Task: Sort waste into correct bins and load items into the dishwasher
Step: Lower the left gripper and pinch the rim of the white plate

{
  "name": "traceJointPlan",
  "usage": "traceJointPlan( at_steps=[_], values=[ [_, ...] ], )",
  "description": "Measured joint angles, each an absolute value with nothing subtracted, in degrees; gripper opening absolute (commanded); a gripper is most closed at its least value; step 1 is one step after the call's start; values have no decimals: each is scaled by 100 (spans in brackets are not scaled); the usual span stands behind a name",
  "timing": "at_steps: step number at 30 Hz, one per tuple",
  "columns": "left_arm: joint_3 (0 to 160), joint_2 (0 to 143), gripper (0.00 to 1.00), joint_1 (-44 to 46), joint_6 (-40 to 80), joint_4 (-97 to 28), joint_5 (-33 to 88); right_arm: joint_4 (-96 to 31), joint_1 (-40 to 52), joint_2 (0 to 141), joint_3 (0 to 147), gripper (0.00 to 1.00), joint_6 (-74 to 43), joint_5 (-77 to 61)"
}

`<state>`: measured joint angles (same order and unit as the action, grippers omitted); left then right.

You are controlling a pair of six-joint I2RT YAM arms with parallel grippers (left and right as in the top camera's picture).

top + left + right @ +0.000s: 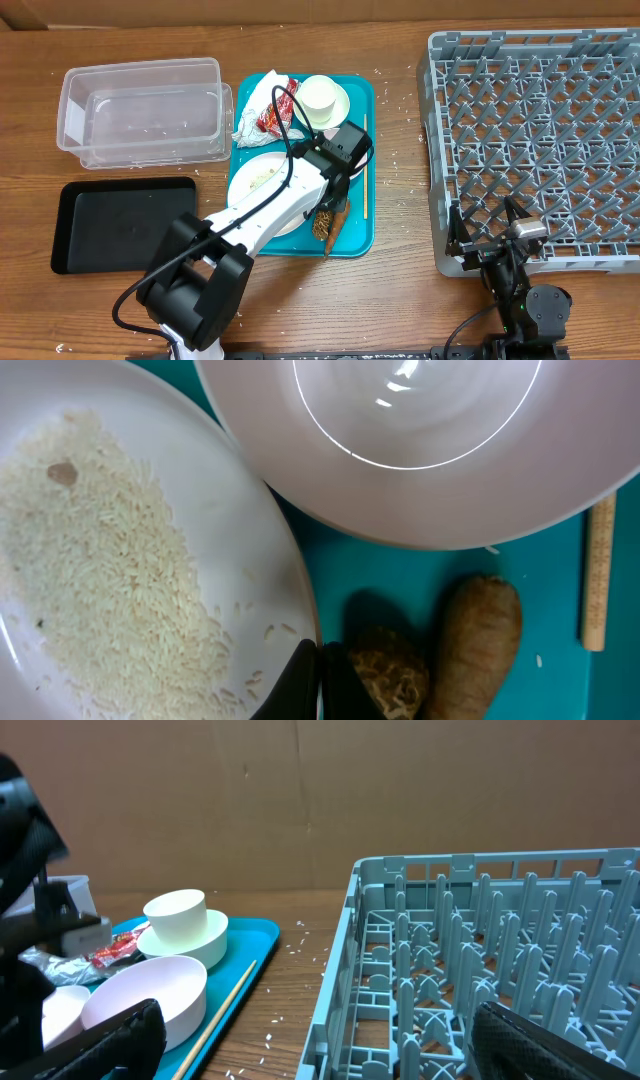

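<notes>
On the teal tray (pixel 355 235), my left gripper (pixel 320 682) is shut with the white plate's rim between its jaws. Its tips rest at the rim of the white plate (pixel 230 530), which holds loose rice (pixel 110 570). Just right of the tips lie the brown lumpy food piece (pixel 395 675) and the orange carrot-like stick (pixel 485 645). A white bowl (pixel 430 470) fills the top of the left wrist view, and the wooden stick (pixel 598 570) lies at its right edge. The crumpled napkin (pixel 252 100) and red-and-white wrapper (pixel 275 120) lie at the tray's back. My right gripper (pixel 487 225) stands open at the front left corner of the dish rack (pixel 540 120).
The clear tub (pixel 140 110) stands at the back left, with the black tray (pixel 120 225) in front of it. A small cup (pixel 175 910) sits in a bowl (pixel 200 942) on the teal tray. Rice grains (pixel 300 935) are scattered on the wood between tray and rack.
</notes>
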<state>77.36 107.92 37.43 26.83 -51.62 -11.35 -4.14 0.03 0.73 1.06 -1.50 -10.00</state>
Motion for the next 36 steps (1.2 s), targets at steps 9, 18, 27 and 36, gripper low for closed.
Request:
traceJointPlan(
  at_steps=[9, 18, 27, 36],
  values=[
    [8167, 10792, 4, 3741, 2755, -5594, -1142, -416, 3, 73, 106, 100, -148, -1002],
    [8193, 10792, 4, 3780, 2908, -5837, -1339, -419, 3, 73, 106, 100, -148, -1000],
    [8562, 10794, 4, 4136, 3013, -6219, -1702, -416, 3, 73, 106, 100, -152, -1002],
    [8737, 10794, 4, 4342, 3068, -6436, -1977, -416, 3, 73, 106, 100, -150, -1002]
  ],
)
